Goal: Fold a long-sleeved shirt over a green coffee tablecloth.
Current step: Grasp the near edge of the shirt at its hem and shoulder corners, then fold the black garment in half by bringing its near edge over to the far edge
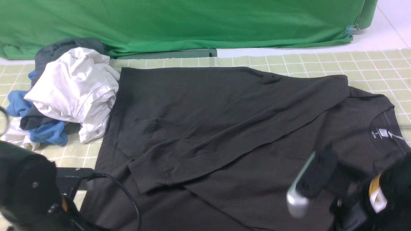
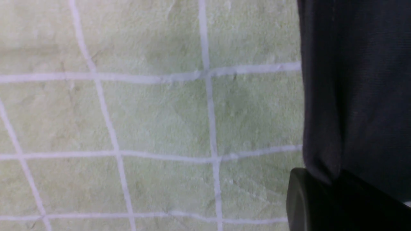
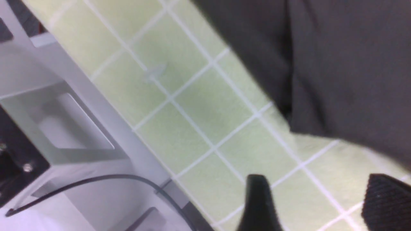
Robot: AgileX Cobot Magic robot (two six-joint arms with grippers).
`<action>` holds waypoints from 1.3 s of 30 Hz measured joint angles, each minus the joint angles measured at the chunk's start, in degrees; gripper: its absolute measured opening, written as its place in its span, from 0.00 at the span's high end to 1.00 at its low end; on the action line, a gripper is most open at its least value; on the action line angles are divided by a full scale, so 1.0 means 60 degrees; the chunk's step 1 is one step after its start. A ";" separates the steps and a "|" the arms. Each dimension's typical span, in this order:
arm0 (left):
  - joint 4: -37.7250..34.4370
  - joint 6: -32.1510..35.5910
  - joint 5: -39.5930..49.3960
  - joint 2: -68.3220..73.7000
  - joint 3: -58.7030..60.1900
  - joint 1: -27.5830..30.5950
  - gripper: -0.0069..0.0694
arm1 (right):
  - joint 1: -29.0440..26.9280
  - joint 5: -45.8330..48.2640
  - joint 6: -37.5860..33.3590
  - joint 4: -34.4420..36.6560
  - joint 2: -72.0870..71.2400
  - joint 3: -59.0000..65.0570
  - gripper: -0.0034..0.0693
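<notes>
The long-sleeved shirt (image 1: 224,122) lies spread flat on the green coffee tablecloth (image 1: 369,64), with its sleeves crossed over the body and its white neck label at the right. In the left wrist view my left gripper (image 2: 334,179) is shut on the shirt's edge (image 2: 353,80), and the dark cloth runs down between the fingers above the tablecloth (image 2: 144,112). My right gripper (image 3: 319,183) is open over the bare tablecloth (image 3: 208,122) with nothing between its fingers, and the shirt's edge (image 3: 337,64) is just beyond them. In the front view the right gripper (image 1: 308,179) is blurred at the lower right.
A pile of white and blue garments (image 1: 70,96) lies at the shirt's left side. A plain bright green fabric (image 1: 192,22) with a clip (image 1: 351,30) hangs at the back. The left arm (image 1: 25,186) and its cable (image 1: 125,192) fill the lower left. A white frame (image 3: 64,128) borders the tablecloth.
</notes>
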 joint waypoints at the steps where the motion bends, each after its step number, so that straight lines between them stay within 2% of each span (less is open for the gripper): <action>1: 0.0000 0.0000 0.0068 -0.0144 0.0000 0.0000 0.86 | 0.0059 -0.0242 0.0114 0.0000 0.0068 0.0238 0.32; 7: -0.0118 -0.0009 0.0149 -0.0444 0.0000 0.0000 0.86 | 0.0390 -0.1266 0.0671 -0.0005 0.0574 0.0782 0.24; 15: -0.0260 -0.0009 0.0149 -0.0448 0.0000 0.0000 0.86 | 0.0450 -0.2443 0.2319 -0.0683 0.2002 0.0788 0.24; 20: -0.0268 -0.0009 0.0119 -0.0448 0.0000 0.0000 0.86 | 0.0450 -0.3055 0.2707 -0.0962 0.2413 0.0788 0.25; 22: -0.0268 0.0000 0.0109 -0.0448 0.0000 0.0000 0.86 | 0.0450 -0.3321 0.2775 -0.1023 0.2443 0.0788 0.31; 24: -0.0268 0.0020 0.0098 -0.0448 0.0000 0.0000 0.86 | 0.0450 -0.3433 0.2775 -0.1160 0.2457 0.0788 0.46; 25: -0.0268 0.0067 0.0098 -0.0448 0.0000 0.0000 0.86 | 0.0450 -0.3491 0.2751 -0.1184 0.2476 0.0788 0.60; 27: -0.0268 0.0162 0.0141 -0.0448 -0.0046 0.0000 0.86 | 0.0450 -0.3506 0.2671 -0.1197 0.2468 0.0788 0.80; 28: -0.0272 0.0207 0.0238 -0.0448 -0.0130 0.0000 0.86 | 0.0450 -0.3506 0.2618 -0.1187 0.2437 0.0788 0.86; 31: -0.0281 0.0253 0.0488 -0.0448 -0.0504 0.0000 0.86 | 0.0450 -0.3344 0.2540 -0.1166 0.2164 0.0788 0.90; 36: -0.0256 0.0253 0.0516 -0.0435 -0.1444 0.0000 0.86 | 0.0450 -0.3007 0.2520 -0.1467 0.1131 0.0788 0.90; 39: 0.0000 0.0169 0.0319 -0.0416 -0.2236 0.0029 0.86 | 0.0102 -0.2439 0.2488 -0.1667 0.0715 0.0496 0.90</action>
